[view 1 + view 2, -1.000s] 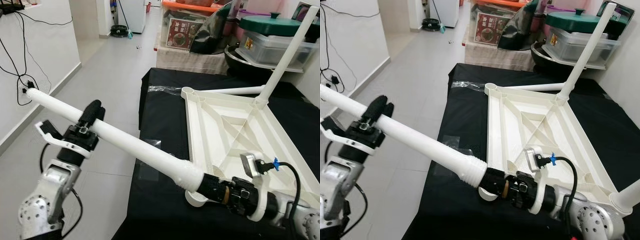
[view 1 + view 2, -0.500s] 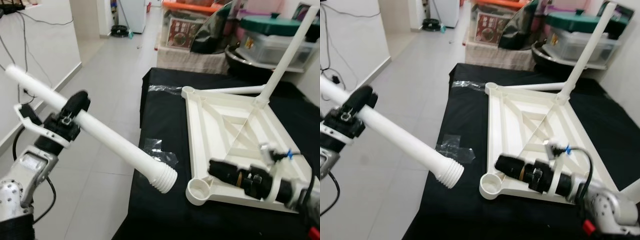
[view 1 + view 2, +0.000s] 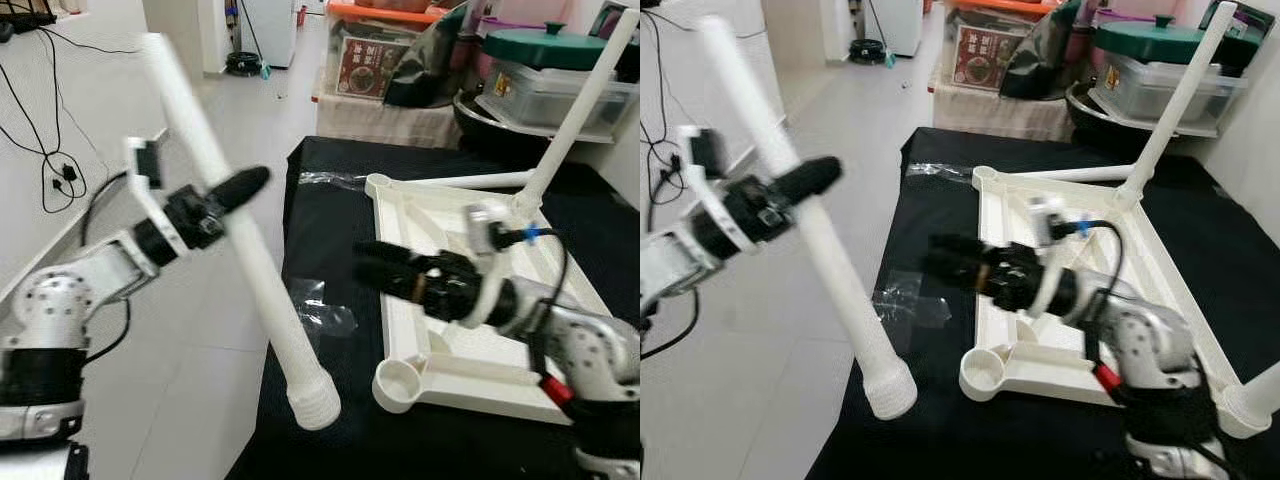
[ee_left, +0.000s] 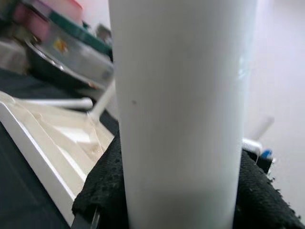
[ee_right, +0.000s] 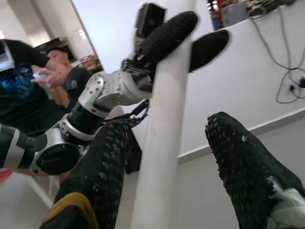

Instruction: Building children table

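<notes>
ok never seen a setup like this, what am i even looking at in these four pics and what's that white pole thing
It is a humanoid robot helping to assemble a small plastic table. The two wide pictures come from the two eyes of a camera on its head, so they show the same scene. The other two come from cameras on its wrists, looking along each arm's two black fingers.

On the black-covered table lies the white tabletop, upside down. One leg already stands up from its far corner, and an open round socket shows at the near corner.

The white pole is another table leg. The left end effector is clamped around its middle, holding it steeply tilted with the ribbed end down near the table's edge. The right end effector is open, pointing at the leg without touching it.
</notes>
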